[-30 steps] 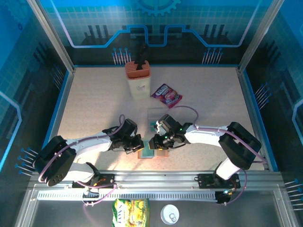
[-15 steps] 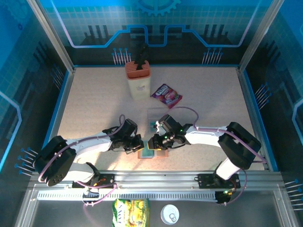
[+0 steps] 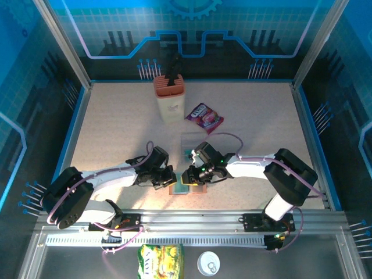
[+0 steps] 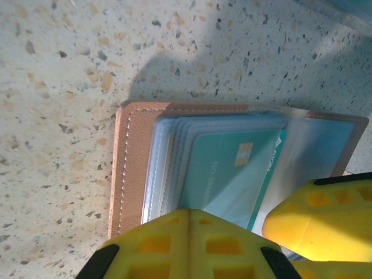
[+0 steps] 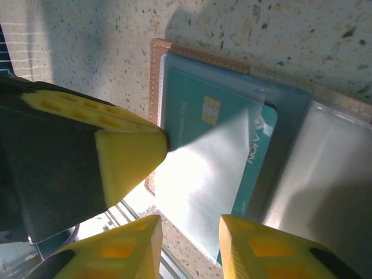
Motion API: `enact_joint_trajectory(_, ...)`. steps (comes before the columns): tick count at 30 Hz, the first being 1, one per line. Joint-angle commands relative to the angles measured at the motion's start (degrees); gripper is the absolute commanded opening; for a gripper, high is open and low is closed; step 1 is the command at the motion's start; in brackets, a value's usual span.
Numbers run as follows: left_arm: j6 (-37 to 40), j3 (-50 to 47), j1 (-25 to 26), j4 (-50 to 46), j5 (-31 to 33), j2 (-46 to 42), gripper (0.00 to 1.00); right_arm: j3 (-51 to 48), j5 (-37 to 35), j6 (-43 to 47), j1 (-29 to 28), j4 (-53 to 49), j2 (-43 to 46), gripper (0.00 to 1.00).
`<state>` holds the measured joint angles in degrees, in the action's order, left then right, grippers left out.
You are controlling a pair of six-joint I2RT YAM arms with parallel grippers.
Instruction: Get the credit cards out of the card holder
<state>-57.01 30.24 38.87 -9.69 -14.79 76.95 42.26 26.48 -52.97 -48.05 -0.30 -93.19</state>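
Card holder: a small salmon-brown leather-like folding card holder (image 3: 189,189) is laid open on the speckled table (image 3: 116,128), at the near middle, between the two grippers. It is well apart from the purple snack packet (image 3: 204,116) farther back.
Cards: a teal plastic credit card (image 5: 197,110) with a gold chip is seen on top, tucked into the stack of grey-blue clear sleeves (image 4: 165,163). Any cards behind it cannot be counted.
Left gripper: the left gripper (image 4: 189,226) is closed tight and nothing is held between the jaws. The tips are set over the left edge of the sleeve stack, likely as a hold-down, but contact cannot be confirmed.
Right gripper: the right gripper (image 5: 190,235) is part open. A glare-lit clear sleeve flap and the card's near end are straddled by the jaws, and no clamp on them is seen.
Handling, card: judged light, thin, stiff but springy, and slick-faced. It is easily slipped from the pads unless pinched flat across both faces.
Handling, holder: judged light and floppy, and expected to be dragged along with the card unless pinned down.
Handling, sleeves: soft film, likely to be caught together with the card.
Grasp spot: the card's exposed long edge at the sleeve mouth is best taken, with the pull made across the card's long axis, out of the sleeve.
Risk: the sleeve is pinched instead of the card, or the holder is lifted off the table.
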Motion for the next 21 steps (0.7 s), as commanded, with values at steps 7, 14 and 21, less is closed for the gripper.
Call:
enact_joint_trajectory(7, 0.7, -0.4, 0.4, -2.4, 1.1, 0.5, 0.00, -1.8, 1.1, -0.3, 1.1, 1.1, -1.6, 0.31)
enact_joint_trajectory(14, 0.8, -0.4, 0.3, -2.9, 1.3, 0.4, 0.00, -1.6, 0.3, 0.6, 1.1, -0.7, -0.8, 0.29)
enact_joint_trajectory(21, 1.0, 0.4, 0.3, -3.0, 0.8, 0.2, 0.00, 0.0, -0.9, 2.1, 1.1, -5.2, 0.5, 0.28)
